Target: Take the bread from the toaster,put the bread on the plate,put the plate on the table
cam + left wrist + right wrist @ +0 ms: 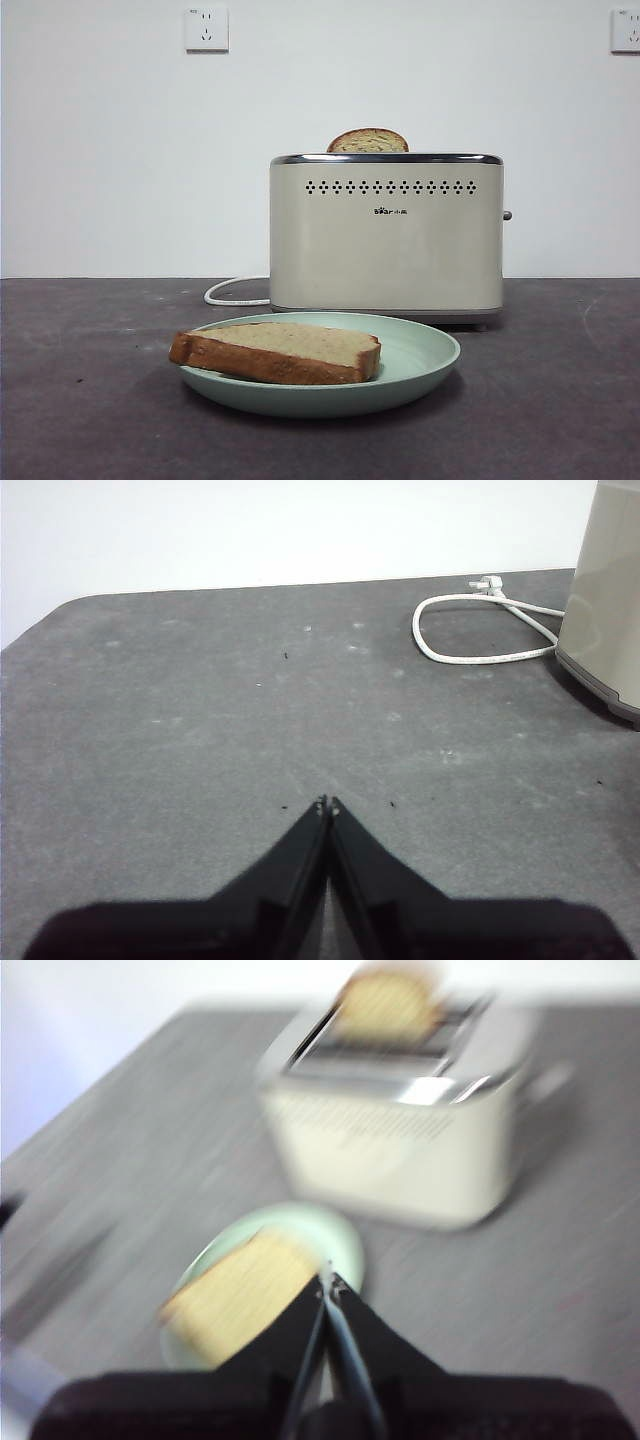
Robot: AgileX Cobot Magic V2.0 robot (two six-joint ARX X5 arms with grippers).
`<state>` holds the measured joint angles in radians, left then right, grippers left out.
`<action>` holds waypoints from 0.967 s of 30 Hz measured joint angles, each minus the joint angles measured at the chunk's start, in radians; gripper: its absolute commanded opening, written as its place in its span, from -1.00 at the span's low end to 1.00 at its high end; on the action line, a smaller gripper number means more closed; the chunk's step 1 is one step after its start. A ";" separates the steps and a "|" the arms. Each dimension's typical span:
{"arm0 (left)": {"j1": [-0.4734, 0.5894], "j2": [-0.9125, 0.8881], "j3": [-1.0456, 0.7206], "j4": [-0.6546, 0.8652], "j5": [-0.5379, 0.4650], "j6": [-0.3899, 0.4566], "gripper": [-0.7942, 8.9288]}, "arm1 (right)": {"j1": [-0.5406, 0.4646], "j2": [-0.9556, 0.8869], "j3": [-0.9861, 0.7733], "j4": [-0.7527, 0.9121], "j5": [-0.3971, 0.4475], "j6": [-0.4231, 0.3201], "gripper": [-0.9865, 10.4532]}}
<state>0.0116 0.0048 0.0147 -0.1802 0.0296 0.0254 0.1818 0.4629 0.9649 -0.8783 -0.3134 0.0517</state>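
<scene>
The bread (280, 350), a thick tan slice with a brown crust, lies flat in the mint-green plate (425, 362), which rests on the dark table (80, 420) in front of the cream toaster (385, 250). A second, similar slice (368, 141) stands in the toaster's slot. My right gripper (328, 1282) is shut and empty, high up, off to the right of the plate (345, 1240) and bread (240, 1295); its view is blurred. My left gripper (327, 803) is shut and empty over bare table, off to the side of the toaster (610, 600). Neither gripper shows in the front view.
The toaster's white cord (235, 293) loops on the table behind the plate and also shows in the left wrist view (470, 630). A white wall with sockets (206, 28) stands behind the table. The toaster's lever (507, 215) sticks out on one side.
</scene>
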 measured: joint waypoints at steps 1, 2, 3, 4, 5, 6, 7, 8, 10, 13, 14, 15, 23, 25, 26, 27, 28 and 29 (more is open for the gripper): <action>0.000 0.000 0.000 0.000 0.000 0.000 -0.84 | -0.038 -0.020 -0.016 0.033 0.000 -0.013 -0.82; 0.000 0.000 0.000 0.000 0.000 0.000 -0.84 | -0.079 -0.048 -0.045 0.076 0.000 -0.026 -0.82; 0.000 0.000 0.000 0.000 0.000 0.000 -0.84 | -0.103 -0.069 -0.070 0.108 -0.001 -0.032 -0.82; 0.000 0.000 0.000 0.000 0.000 0.000 -0.84 | -0.122 -0.091 -0.099 0.144 -0.001 -0.039 -0.82; 0.000 0.000 0.000 0.000 0.000 0.000 -0.84 | -0.143 -0.122 -0.146 0.194 -0.001 -0.043 -0.82; 0.000 0.000 0.000 0.000 0.000 0.000 -0.84 | -0.154 -0.144 -0.185 0.233 -0.001 -0.046 -0.82; 0.000 0.000 0.000 0.000 0.000 0.000 -0.84 | -0.163 -0.166 -0.229 0.275 -0.001 -0.048 -0.82; 0.000 0.000 0.000 0.000 0.000 0.000 -0.84 | -0.169 -0.192 -0.283 0.326 -0.001 -0.049 -0.82; 0.000 0.000 0.000 0.000 0.000 0.000 -0.84 | -0.172 -0.232 -0.389 0.424 0.000 -0.052 -0.82; 0.000 0.000 0.000 0.000 0.000 0.000 -0.84 | -0.173 -0.280 -0.543 0.558 0.000 -0.064 -0.82; 0.000 0.000 0.000 0.000 0.000 0.000 -0.84 | -0.174 -0.296 -0.597 0.598 0.000 -0.069 -0.82; 0.000 0.000 0.000 0.000 0.000 0.000 -0.84 | -0.174 -0.307 -0.633 0.622 0.000 -0.075 -0.82; 0.000 0.000 0.000 0.000 0.000 0.000 -0.84 | -0.174 -0.402 -0.849 0.688 0.003 -0.097 -0.82; 0.000 0.000 0.000 0.000 0.000 0.000 -0.84 | -0.174 -0.427 -0.879 0.688 0.003 -0.098 -0.82; 0.000 0.000 0.000 0.000 0.000 0.000 -0.84 | -0.174 -0.438 -0.890 0.688 0.003 -0.098 -0.82; 0.000 0.000 0.000 0.000 0.000 0.000 -0.84 | -0.174 -0.447 -0.898 0.689 0.003 -0.098 -0.82; 0.000 0.000 0.000 0.000 0.000 0.000 -0.84 | -0.174 -0.455 -0.906 0.690 0.003 -0.098 -0.82; 0.000 0.000 0.000 0.000 0.000 0.000 -0.84 | -0.174 -0.459 -0.913 0.690 0.003 -0.098 -0.82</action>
<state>0.0116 0.0048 0.0147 -0.1802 0.0296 0.0254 0.0078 0.0044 0.0521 -0.1879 -0.3103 -0.0460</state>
